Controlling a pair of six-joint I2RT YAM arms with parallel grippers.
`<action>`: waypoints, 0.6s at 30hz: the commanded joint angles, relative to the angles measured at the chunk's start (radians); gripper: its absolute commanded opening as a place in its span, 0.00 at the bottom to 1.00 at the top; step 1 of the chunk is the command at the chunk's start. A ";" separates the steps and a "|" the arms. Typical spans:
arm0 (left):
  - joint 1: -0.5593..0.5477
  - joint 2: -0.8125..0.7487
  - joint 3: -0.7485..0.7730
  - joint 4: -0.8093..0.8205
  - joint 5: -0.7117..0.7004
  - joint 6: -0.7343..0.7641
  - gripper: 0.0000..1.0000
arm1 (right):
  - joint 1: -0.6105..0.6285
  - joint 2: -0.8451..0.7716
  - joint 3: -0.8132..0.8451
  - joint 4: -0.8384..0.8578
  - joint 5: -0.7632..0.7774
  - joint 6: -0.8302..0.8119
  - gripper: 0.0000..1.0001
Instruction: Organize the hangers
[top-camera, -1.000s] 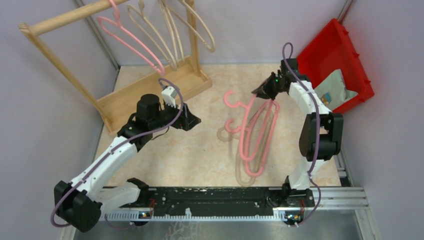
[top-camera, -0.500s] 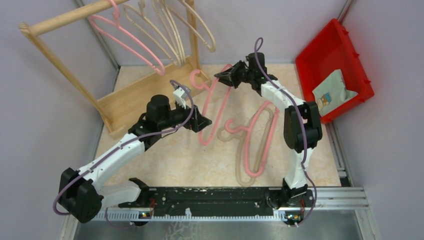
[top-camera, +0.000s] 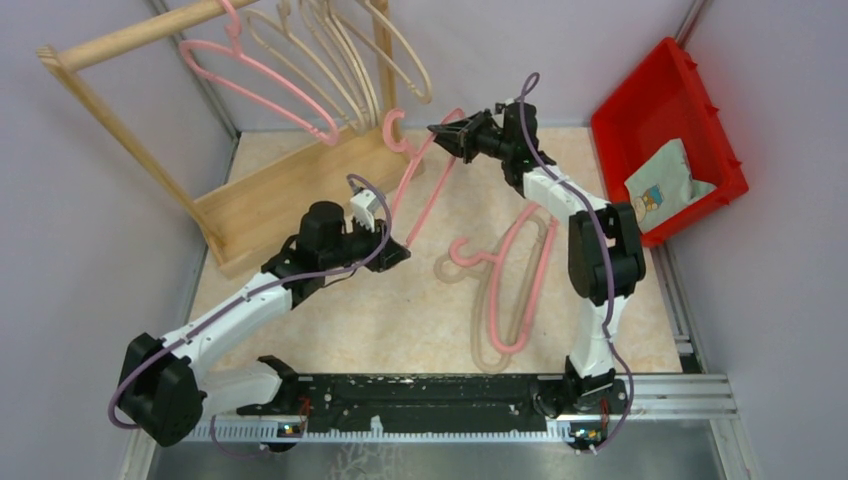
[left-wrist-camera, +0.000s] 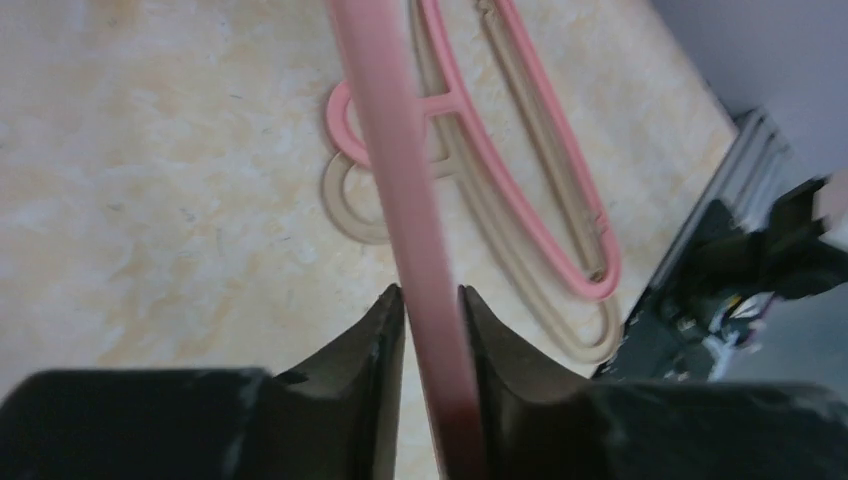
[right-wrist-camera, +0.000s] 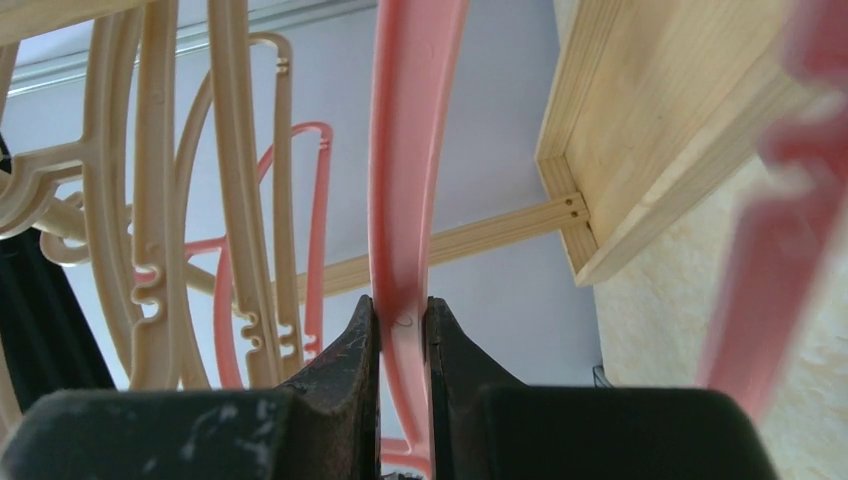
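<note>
A pink hanger (top-camera: 418, 180) hangs in the air between my two arms, its hook (top-camera: 392, 128) close to the wooden rack. My right gripper (top-camera: 441, 133) is shut on its upper end, the pink bar (right-wrist-camera: 405, 200) pinched between the jaws (right-wrist-camera: 400, 310). My left gripper (top-camera: 394, 250) is shut on the lower end, with the bar (left-wrist-camera: 400, 180) running up from the jaws (left-wrist-camera: 432, 300). Another pink hanger (top-camera: 520, 270) lies on a beige hanger (top-camera: 490, 358) on the table. One pink hanger (top-camera: 255, 75) and several beige hangers (top-camera: 345, 60) hang on the rack's pole.
The light wooden rack (top-camera: 290, 185) stands at the back left, its base just behind the left arm. A red bin (top-camera: 690, 85) holding a packet (top-camera: 665, 180) leans at the back right. Grey walls close in both sides.
My left gripper has shut on the lower end of the pink hanger. The right arm has carried the hanger from the table up and left toward the rack.
</note>
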 joint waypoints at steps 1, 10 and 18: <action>-0.005 -0.022 0.015 -0.060 -0.058 0.019 0.14 | 0.002 -0.079 -0.043 0.028 -0.062 0.028 0.00; -0.005 -0.080 0.097 -0.378 -0.229 0.004 0.00 | -0.090 -0.133 -0.095 -0.354 -0.057 -0.248 0.80; -0.005 -0.186 0.144 -0.771 -0.465 -0.214 0.00 | -0.206 -0.109 -0.024 -0.640 0.031 -0.487 0.84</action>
